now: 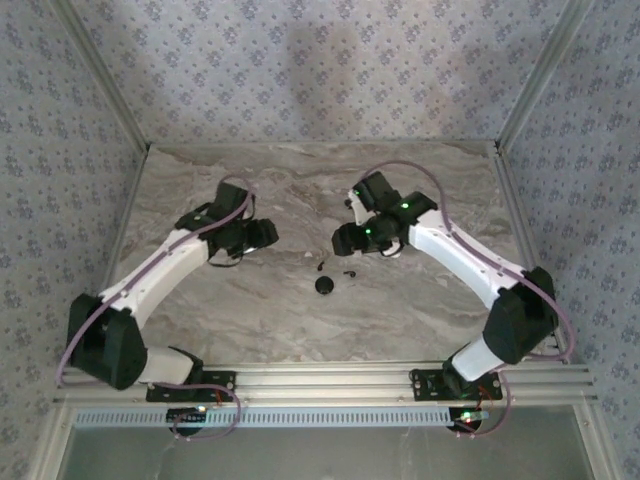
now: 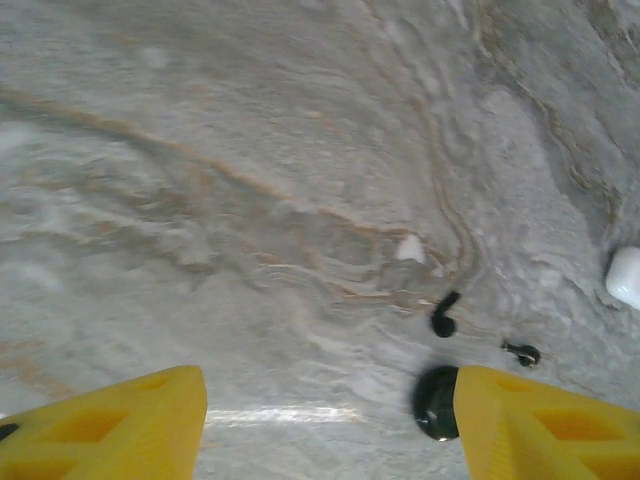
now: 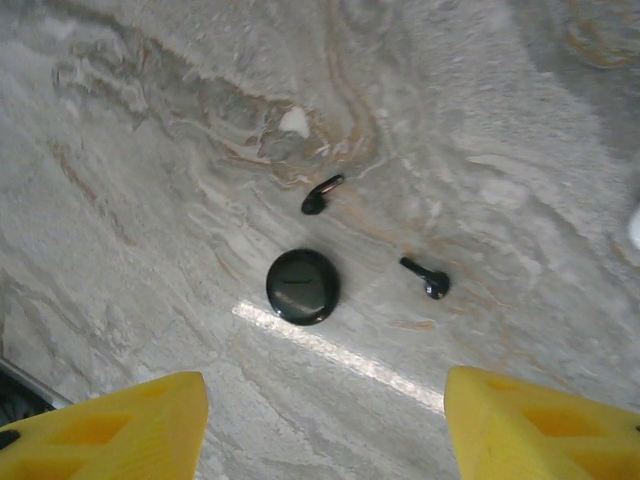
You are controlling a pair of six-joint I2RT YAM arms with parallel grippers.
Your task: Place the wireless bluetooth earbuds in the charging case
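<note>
The charging case [image 3: 302, 286] is a round, glossy black puck lying flat on the marble table [image 1: 420, 300], and its lid looks shut. Two tiny black earbuds lie loose beside it: one earbud [image 3: 322, 195] just beyond the case and the other earbud [image 3: 426, 278] to its right. In the top view the case [image 1: 325, 285] sits between both arms. My left gripper [image 2: 325, 420] is open above bare marble, with the case [image 2: 436, 402] half hidden behind its right finger [image 2: 545, 425]. My right gripper [image 3: 320, 425] hangs open and empty, short of the case.
A small white chip-like mark [image 3: 294, 122] shows on the marble past the earbuds. A white rounded part [image 2: 624, 277] pokes in at the right edge of the left wrist view. Patterned walls and metal rails [image 1: 330, 380] enclose the table.
</note>
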